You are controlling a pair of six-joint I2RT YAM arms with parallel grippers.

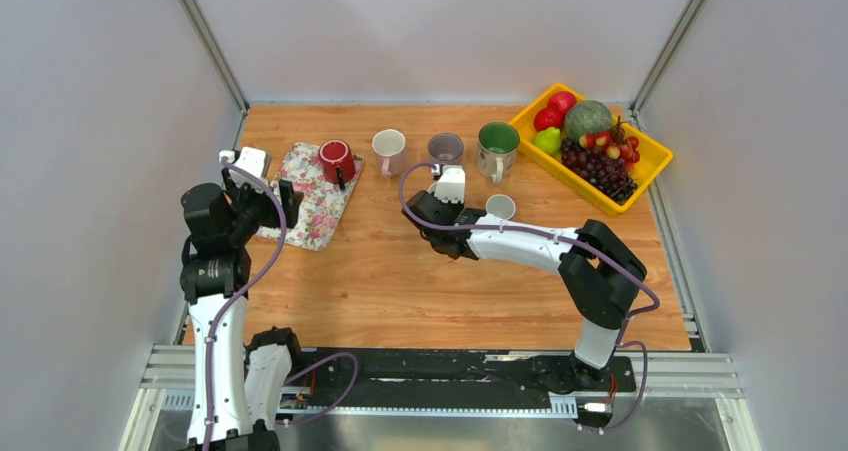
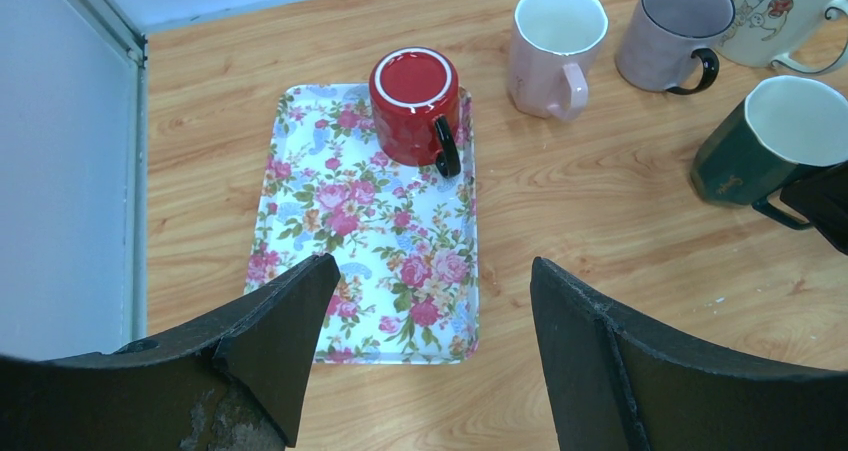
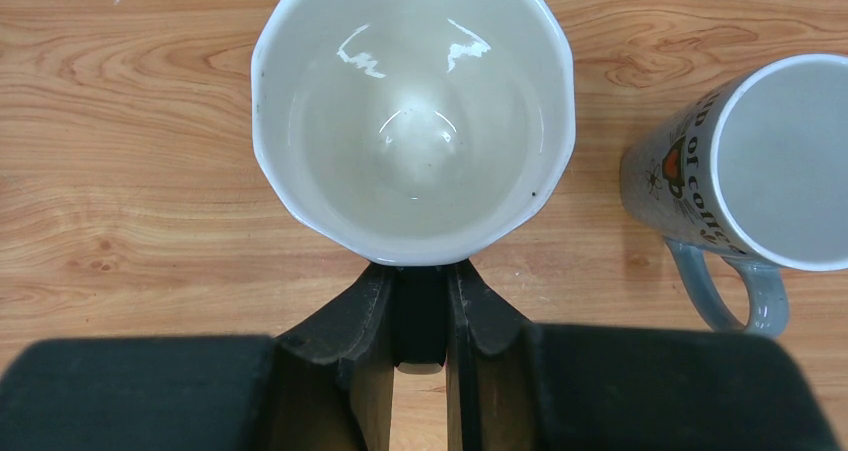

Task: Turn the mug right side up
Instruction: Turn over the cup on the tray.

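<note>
Your right gripper [image 3: 420,276] is clenched on the handle of the dark green mug [image 3: 412,121], probably to steady it. The mug stands mouth-up, well right of the floral tray [image 2: 350,221]. Your left gripper [image 2: 430,271] hangs released over that tray.

The dark green mug [image 1: 500,207] has faceted sides and a glossy white inside. It stands upright, mouth up, on the table [image 1: 400,291], right of centre and nearer the far edge.

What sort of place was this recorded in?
Probably a lab test cell: plain grey walls box in a wooden table, two arms are bolted to a metal rail, and mugs stand in a row.
</note>
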